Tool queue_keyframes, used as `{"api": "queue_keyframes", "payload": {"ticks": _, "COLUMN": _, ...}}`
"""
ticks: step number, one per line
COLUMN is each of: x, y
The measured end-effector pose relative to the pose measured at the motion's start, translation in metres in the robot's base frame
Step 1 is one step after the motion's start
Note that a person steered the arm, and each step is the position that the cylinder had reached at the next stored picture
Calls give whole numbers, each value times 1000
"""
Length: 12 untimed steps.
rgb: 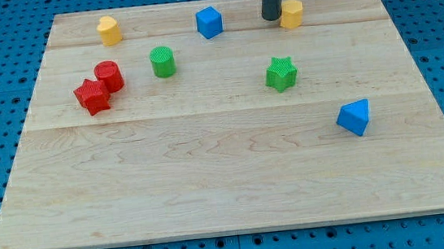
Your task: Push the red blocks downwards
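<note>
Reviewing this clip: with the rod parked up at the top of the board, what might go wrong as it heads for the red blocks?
1. My tip sits at the view's top, right beside the yellow block, so starting off may nudge it.
2. The blue cube and green cylinder lie along a direct path toward the reds, so either may get knocked.
3. The red cylinder and red star touch at an angle, so one push may split them sideways.
</note>
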<state>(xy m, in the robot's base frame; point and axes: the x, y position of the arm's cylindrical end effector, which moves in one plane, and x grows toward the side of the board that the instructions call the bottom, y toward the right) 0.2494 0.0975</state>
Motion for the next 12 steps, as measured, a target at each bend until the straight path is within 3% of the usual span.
{"api": "queue_keyframes", "payload": {"ticks": 3, "x": 16, "y": -122}}
{"api": "queue_keyframes", "payload": {"ticks": 5, "x": 28, "y": -42}}
{"api": "queue_keyframes", "payload": {"ticks": 6, "x": 43, "y": -42}}
{"api": "queue_keyframes", "payload": {"ticks": 12, "x": 52, "y": -125}}
